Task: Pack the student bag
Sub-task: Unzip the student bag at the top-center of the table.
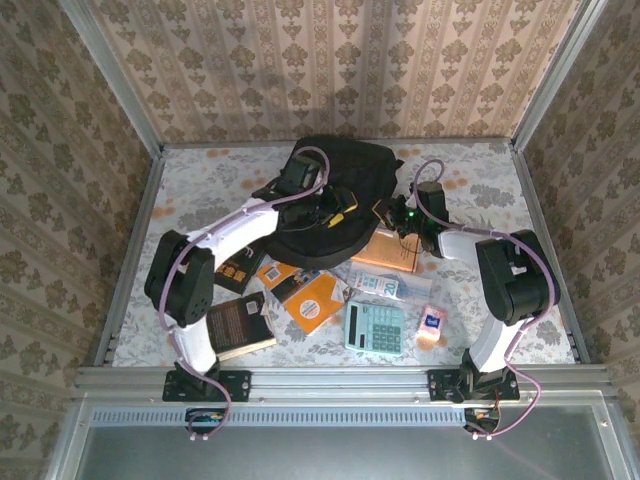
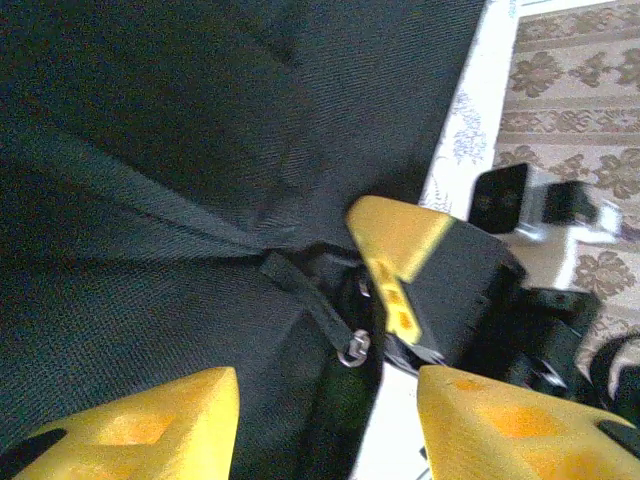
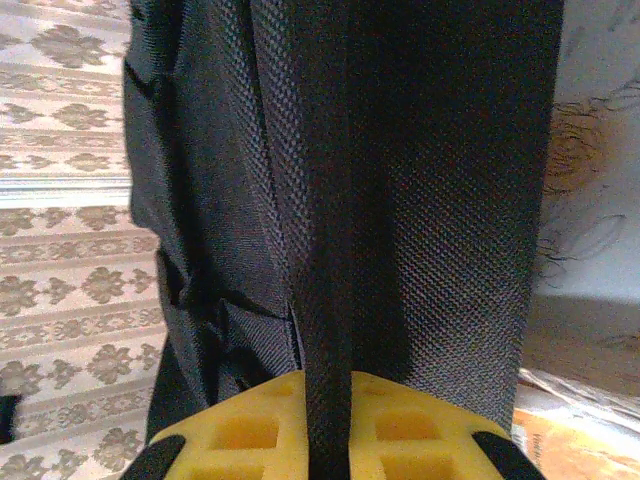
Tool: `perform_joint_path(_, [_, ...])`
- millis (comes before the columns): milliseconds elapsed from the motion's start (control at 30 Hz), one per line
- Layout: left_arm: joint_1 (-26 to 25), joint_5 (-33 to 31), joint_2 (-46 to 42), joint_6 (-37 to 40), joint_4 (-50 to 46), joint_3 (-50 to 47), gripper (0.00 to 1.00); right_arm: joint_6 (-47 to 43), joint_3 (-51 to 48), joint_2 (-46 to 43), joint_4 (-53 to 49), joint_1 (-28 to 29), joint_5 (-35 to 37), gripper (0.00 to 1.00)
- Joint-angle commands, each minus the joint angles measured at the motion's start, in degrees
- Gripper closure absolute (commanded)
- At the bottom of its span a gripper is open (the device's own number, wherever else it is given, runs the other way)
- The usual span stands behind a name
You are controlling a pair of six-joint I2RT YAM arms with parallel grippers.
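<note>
Patterned wallpaper [image 1: 330, 60] walls in a flowered bench [image 1: 200, 190], and from where I stand the student bag [image 1: 365, 170] lies towards the far edge, about midway across. Books, among them an orange book [image 1: 315, 300], and a calculator [image 1: 375, 328] are scattered along the near edge, not yet packed.

The right gripper [image 3: 330, 425] sits at the bag's right side with its pads pressed together on a strip of black webbing [image 3: 330, 250], which runs straight away from the fingers up the bag's weave. The left gripper [image 2: 330, 420] hovers over the bag with its fingers spread wide and nothing between them.

What matters next, I'd say, is the zip pull [image 2: 352, 348]. It lies just ahead of the left gripper, a little towards its right finger, at the end of a short tab slanting across the fabric. The left arm is plainly the nearer one to take it while the right steadies the bag.
</note>
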Motion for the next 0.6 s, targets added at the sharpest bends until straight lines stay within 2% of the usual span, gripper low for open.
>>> perform_joint_path(0, [-0.1,1.9,0.5,-5.6,2.3,-0.3,0.48,3.4,-2.0,-2.4,15.9,0.1,-0.7,1.00])
perform_joint_path(300, [-0.3,4.2,3.6,-13.4,13.4,-4.4,0.48,4.2,-4.1,-1.1,25.6,1.6,-2.8,1.00])
perform_joint_path(567, [-0.5,4.9,7.3,-16.1,19.9,-3.8,0.52,4.2,-5.4,0.3,29.7,2.7,-3.5,1.00])
